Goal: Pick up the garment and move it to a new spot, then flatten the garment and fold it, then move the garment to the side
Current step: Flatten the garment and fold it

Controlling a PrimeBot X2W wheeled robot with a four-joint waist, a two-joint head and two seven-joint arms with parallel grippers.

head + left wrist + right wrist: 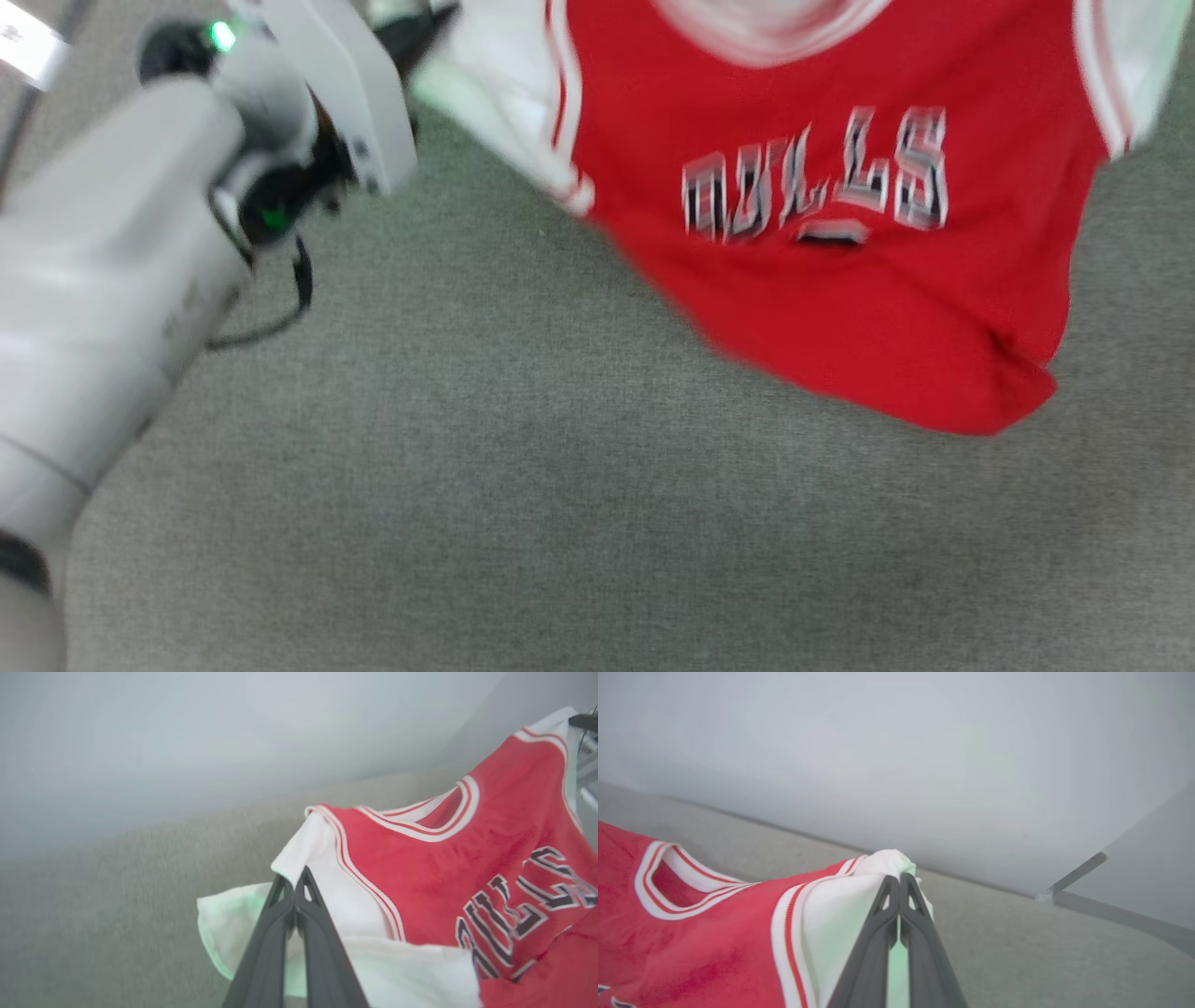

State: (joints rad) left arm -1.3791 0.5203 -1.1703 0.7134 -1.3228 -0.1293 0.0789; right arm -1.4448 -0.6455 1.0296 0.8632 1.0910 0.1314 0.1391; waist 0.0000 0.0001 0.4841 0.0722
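Note:
The garment (840,280), a bright red T-shirt with white sleeves and black-and-white lettering, hangs spread above the grey surface at the upper right of the head view, blurred. My left gripper (294,879) is shut on one white sleeve (322,858) at its shoulder edge. In the head view that gripper (431,28) shows at the top, beyond my pale left forearm (112,280). My right gripper (899,879) is shut on the other white sleeve (840,914), whose cloth bunches at the fingertips. The striped collar (686,882) lies between the two grips.
A grey cloth-like surface (523,523) stretches under the garment. A pale wall (924,765) stands behind it. A grey bar or edge (1073,875) runs along the wall's foot at the right of the right wrist view.

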